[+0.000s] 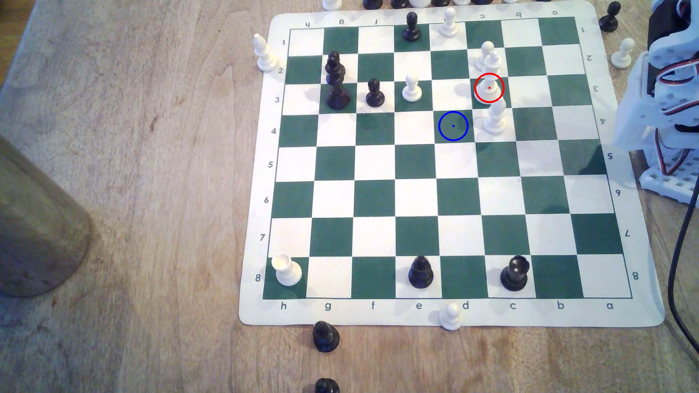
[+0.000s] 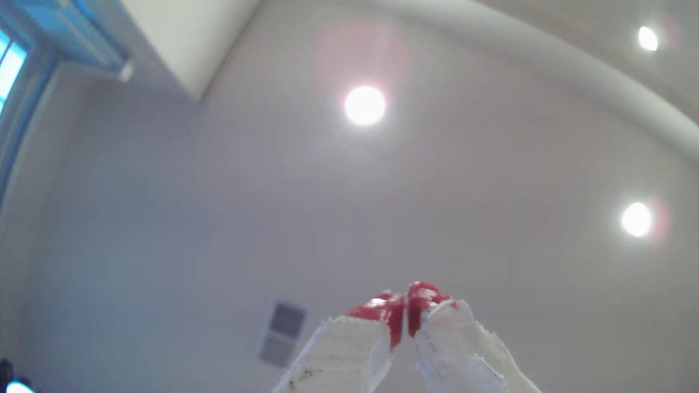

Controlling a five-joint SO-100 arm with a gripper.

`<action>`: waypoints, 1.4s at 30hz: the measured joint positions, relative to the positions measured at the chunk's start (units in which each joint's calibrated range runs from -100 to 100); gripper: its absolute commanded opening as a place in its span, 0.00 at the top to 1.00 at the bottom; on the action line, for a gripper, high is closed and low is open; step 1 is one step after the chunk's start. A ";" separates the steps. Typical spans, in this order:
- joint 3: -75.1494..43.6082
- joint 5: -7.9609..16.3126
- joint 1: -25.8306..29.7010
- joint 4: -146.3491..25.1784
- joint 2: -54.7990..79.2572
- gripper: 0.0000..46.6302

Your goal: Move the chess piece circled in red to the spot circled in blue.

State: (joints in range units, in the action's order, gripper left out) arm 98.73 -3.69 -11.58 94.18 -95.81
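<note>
Item: white chess piece circled in red (image 1: 490,81). You find it upright on the green-and-white board (image 1: 416,242), at about one o'clock from the board's centre in the exterior view, its base inside the red ring. A white pawn (image 1: 486,51) stands just behind it at twelve o'clock, partly overlapped; a taller white piece with a smooth top (image 1: 495,117) stands just beside it at six o'clock.

Item: spot circled in blue (image 1: 453,126). You see a dark green square, bare, at about seven o'clock from the ringed piece and just beside the smooth-topped piece, at its nine o'clock.

Item: arm (image 1: 665,94). You see its white body and wiring at three o'clock, off the board's edge, apart from every piece.

Item: gripper (image 2: 406,313). In the wrist view you see it pointed up at a ceiling with round lights (image 2: 365,105); its red-tipped fingers (image 2: 382,310) are pressed together with only a thin seam between them, and they pinch nothing.

Item: other pieces. You see black ones at ten o'clock, two more on the near row at six o'clock, and a white rook (image 1: 287,269) at the seven o'clock corner.
</note>
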 measured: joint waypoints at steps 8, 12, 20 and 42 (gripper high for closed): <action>-3.43 0.20 -0.59 -30.20 0.00 0.97; -11.03 1.22 -3.39 -54.58 0.00 0.72; -30.00 1.56 -7.37 -109.00 -0.08 1.00; -38.41 13.68 -10.91 -165.66 8.71 0.66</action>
State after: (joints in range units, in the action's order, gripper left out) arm 60.33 9.99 -22.49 -71.47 -87.10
